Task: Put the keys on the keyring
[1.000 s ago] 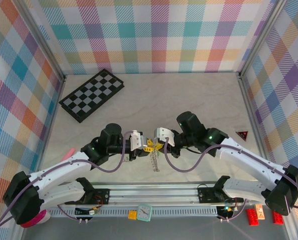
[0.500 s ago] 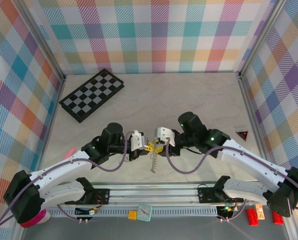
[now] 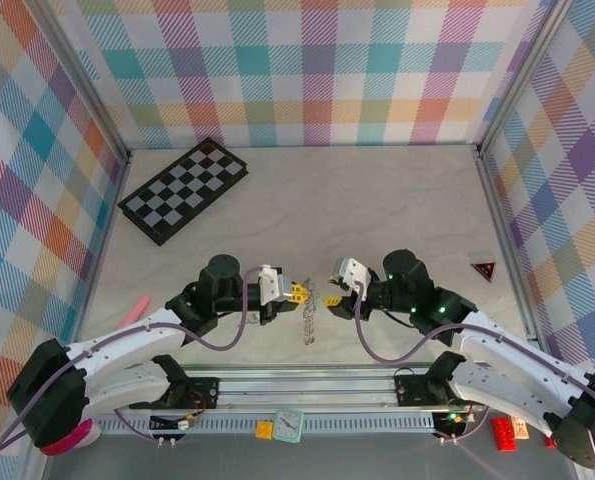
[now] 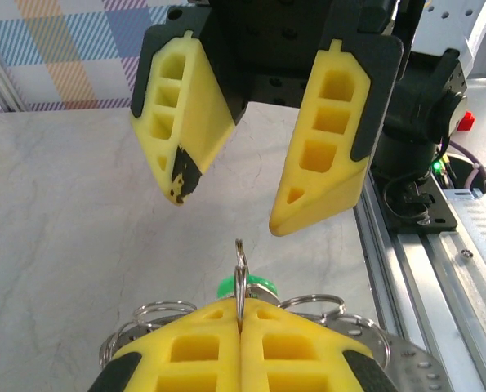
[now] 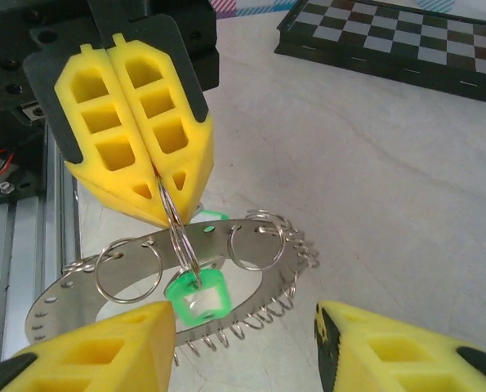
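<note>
left jaws pinch wire loop [image 4: 240,273], mint-capped key [image 5: 198,296] hanging, right jaws apart

White arm links [image 3: 117,352], black joints [image 3: 222,275], purple cables [image 3: 215,341], yellow cut-out tool fingers [image 4: 328,147], black finger backs

No writing can be read; the small clock [image 3: 289,425] is too tiny to tell.

Pastel plaid walls [image 3: 307,70] on 3 sides – pale marbled tabletop [image 3: 377,200] w/ alu rail [image 3: 307,385] at near edge.
</note>
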Robot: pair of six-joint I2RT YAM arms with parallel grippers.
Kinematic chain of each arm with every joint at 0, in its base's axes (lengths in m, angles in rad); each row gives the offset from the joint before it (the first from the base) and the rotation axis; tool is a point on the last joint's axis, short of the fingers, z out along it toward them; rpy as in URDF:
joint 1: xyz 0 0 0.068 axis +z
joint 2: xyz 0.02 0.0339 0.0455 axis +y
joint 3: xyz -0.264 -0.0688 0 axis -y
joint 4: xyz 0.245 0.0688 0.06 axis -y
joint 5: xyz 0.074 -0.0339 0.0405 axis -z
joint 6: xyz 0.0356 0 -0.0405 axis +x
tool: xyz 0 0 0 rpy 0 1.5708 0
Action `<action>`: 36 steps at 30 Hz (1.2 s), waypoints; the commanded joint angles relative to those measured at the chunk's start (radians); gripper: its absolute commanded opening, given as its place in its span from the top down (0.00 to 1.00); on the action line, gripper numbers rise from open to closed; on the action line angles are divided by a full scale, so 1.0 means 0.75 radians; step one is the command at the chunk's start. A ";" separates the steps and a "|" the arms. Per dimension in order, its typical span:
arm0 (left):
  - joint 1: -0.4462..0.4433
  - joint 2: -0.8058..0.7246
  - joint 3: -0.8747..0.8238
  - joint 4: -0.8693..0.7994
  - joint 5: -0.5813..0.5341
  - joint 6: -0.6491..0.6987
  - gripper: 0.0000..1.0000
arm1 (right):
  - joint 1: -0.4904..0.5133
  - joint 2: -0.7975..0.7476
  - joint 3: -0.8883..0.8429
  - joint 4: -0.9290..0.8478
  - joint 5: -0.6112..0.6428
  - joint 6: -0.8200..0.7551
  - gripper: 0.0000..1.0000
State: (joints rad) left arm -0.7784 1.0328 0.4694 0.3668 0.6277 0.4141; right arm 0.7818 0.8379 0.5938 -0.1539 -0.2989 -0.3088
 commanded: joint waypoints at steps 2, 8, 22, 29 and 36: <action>-0.009 0.009 -0.003 0.143 0.049 -0.030 1.00 | -0.074 0.113 0.144 -0.071 -0.218 -0.094 0.53; -0.009 0.021 0.012 0.125 0.068 -0.027 1.00 | -0.080 0.274 0.276 -0.143 -0.470 -0.160 0.59; -0.009 -0.005 0.022 0.076 0.061 -0.017 1.00 | -0.079 0.260 0.302 -0.334 -0.357 -0.229 0.67; -0.009 -0.014 0.028 0.056 0.075 -0.017 1.00 | -0.079 0.292 0.312 -0.309 -0.371 -0.210 0.77; -0.009 -0.020 0.025 0.061 0.085 -0.020 1.00 | -0.081 0.297 0.309 -0.292 -0.352 -0.210 0.69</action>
State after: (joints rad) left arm -0.7784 1.0412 0.4679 0.3912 0.6491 0.4042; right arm 0.7200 1.0561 0.8036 -0.3836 -0.5571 -0.4572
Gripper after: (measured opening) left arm 0.045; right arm 0.310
